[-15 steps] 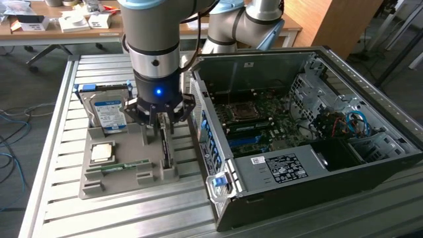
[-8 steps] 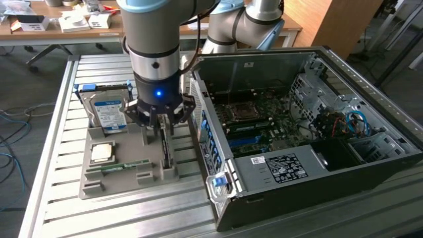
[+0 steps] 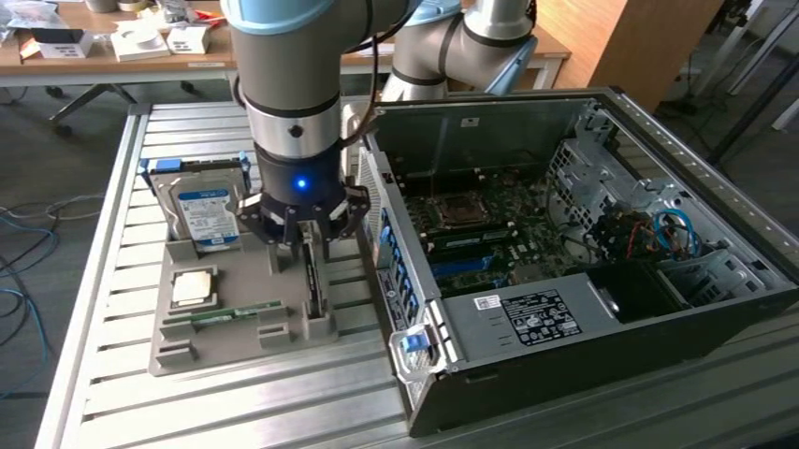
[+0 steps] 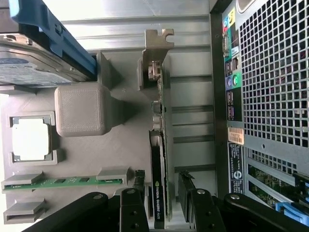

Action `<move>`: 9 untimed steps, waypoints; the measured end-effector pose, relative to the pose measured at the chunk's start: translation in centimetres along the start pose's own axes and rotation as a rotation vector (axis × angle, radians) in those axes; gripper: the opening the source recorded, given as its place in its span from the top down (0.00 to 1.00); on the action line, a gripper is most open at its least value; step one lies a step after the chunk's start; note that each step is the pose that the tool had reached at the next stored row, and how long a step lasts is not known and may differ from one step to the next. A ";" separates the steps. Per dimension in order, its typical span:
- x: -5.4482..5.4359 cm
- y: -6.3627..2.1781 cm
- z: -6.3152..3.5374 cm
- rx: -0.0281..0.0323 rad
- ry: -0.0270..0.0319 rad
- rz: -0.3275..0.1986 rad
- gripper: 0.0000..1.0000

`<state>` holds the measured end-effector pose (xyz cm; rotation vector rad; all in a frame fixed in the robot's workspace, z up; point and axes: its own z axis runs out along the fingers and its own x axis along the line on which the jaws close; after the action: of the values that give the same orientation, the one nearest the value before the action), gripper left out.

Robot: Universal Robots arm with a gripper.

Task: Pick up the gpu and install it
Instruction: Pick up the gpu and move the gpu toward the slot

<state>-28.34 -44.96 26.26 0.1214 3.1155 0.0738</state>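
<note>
On edge in the tray [image 3: 187, 327] stands the gpu [image 4: 158, 188]. Your gripper [image 3: 306, 245] straddles it, jaws apart, holding nothing. Judged light, stiff, fragile: pinch its flat faces near the top edge.

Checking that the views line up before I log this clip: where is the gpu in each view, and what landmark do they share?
Exterior view: the gpu stands on edge in the grey holder, under the gripper, to the exterior view's left of the computer case.
Wrist view: the gpu is seen edge-on between the fingers of the open gripper.
Shared landmark: the blue-labelled hard drive.
</note>
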 end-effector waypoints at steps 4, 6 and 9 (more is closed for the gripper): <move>0.0 -0.06 0.36 0.0000 0.0001 0.000 0.58; 0.0 -0.07 0.36 0.0000 0.0002 0.000 0.58; 0.0 -0.08 0.69 -0.0003 -0.0001 0.000 0.58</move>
<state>-28.34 -45.01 25.56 0.1214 3.1154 0.0742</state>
